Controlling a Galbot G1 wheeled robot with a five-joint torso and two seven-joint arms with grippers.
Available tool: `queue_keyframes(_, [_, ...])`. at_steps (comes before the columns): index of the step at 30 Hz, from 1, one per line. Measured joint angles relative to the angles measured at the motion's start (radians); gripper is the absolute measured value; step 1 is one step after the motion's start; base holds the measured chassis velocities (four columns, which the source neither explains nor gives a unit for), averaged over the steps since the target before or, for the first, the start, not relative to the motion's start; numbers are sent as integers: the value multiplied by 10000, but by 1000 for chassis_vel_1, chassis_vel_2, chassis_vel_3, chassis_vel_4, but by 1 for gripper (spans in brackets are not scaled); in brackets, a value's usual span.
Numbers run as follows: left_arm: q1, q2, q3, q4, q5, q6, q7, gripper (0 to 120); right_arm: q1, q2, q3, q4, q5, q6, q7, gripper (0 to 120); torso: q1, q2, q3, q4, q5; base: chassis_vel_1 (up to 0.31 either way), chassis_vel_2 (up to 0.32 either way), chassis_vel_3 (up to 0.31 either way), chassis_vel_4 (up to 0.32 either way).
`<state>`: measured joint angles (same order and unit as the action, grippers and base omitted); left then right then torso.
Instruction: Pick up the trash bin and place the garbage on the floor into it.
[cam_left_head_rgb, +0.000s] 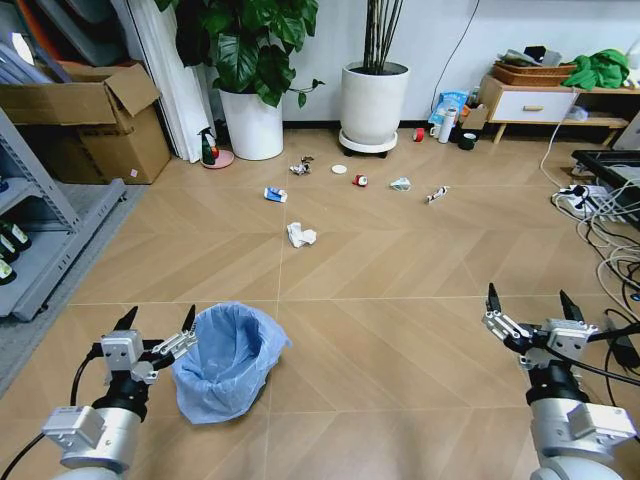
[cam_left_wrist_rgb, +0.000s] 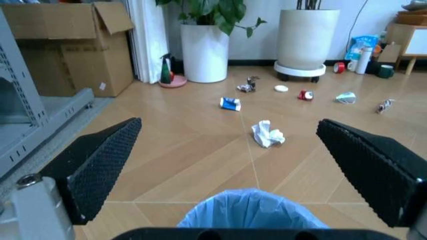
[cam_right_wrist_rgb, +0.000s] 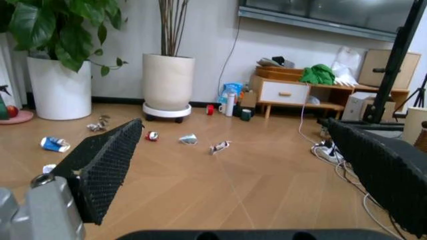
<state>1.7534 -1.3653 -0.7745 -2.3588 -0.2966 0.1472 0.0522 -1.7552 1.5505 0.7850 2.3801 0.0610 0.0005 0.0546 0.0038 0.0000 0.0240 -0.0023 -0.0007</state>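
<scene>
The trash bin (cam_left_head_rgb: 228, 362), lined with a crinkly light-blue bag, stands on the floor (cam_left_head_rgb: 400, 280) at the near left; its rim also shows in the left wrist view (cam_left_wrist_rgb: 250, 210). My left gripper (cam_left_head_rgb: 158, 326) hovers open just left of the bin's rim. My right gripper (cam_left_head_rgb: 528, 303) is open over bare floor at the near right. The garbage lies farther off: a crumpled white tissue (cam_left_head_rgb: 300, 235) (cam_left_wrist_rgb: 267, 134), a blue-white wrapper (cam_left_head_rgb: 275, 194) (cam_left_wrist_rgb: 230, 103), a crushed red can (cam_left_head_rgb: 360, 180) (cam_right_wrist_rgb: 153, 136), a white lid (cam_left_head_rgb: 339, 169), a pale-blue piece (cam_left_head_rgb: 400, 184) and a small wrapper (cam_left_head_rgb: 436, 194).
Two big white plant pots (cam_left_head_rgb: 252, 125) (cam_left_head_rgb: 374, 103) stand along the back wall. A cardboard box (cam_left_head_rgb: 95, 120) and a metal shelf (cam_left_head_rgb: 40, 240) line the left. Cables and a power strip (cam_left_head_rgb: 590, 205) lie at right, by a low cabinet (cam_left_head_rgb: 540, 100).
</scene>
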Motion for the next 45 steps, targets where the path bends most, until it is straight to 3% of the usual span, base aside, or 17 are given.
queue_keyframes(14, [-87, 192, 63, 177, 1, 112, -17, 100, 13, 103, 2, -80, -87, 157, -13, 100, 0, 0, 0, 1, 0, 0, 0, 0, 0])
queue_keyframes(23, [-790, 1692, 187, 885, -600, 1455, -478, 100, 36, -7, 0, -121, -88, 142, -14, 100, 0, 0, 0, 0, 1, 0, 0, 0, 0])
queue_keyframes(25, [-1181, 2340, 376, 1448, -1209, 2086, -844, 100, 76, -162, -46, -215, -87, 135, -15, 100, 0, 0, 0, 0, -2, 0, 0, 0, 0])
queue_keyframes(32, [-1842, 3006, 980, 2324, -2133, 3150, -1319, 100, 120, -263, -134, -314, -78, 102, -17, 100, 0, 0, 1, 0, 7, 0, 0, 0, 0])
queue_keyframes(33, [-2266, 3311, 1388, 2781, -2319, 3546, -1484, 100, 104, -255, -151, -354, -79, 100, -18, 100, 0, -1, 1, 0, -20, 0, 0, 0, 0])
queue_keyframes(34, [-2520, 3502, 1638, 3062, -2411, 3717, -1517, 100, 67, -232, -151, -369, -83, 106, -18, 100, 0, 0, 0, 0, 4, 0, 0, 0, 0])
queue_keyframes(36, [-2683, 3612, 1808, 3255, -2474, 3823, -1564, 100, 50, -214, -147, -383, -85, 105, -18, 100, 1, 0, 1, 0, 9, 0, 0, 0, 0])
queue_keyframes(38, [-3352, 3897, 2386, 4085, -2583, 3960, -1739, 100, 14, -137, -116, -404, -105, 120, -12, 100, 1, 0, 1, -3, -10, 0, 0, 0, 0])
queue_keyframes(45, [-4247, 4041, 2775, 5161, -2814, 4003, -1859, 100, -76, 23, -88, -509, -197, 223, -3, 100, 1, 0, 0, 0, 2, 0, 0, 0, 0])
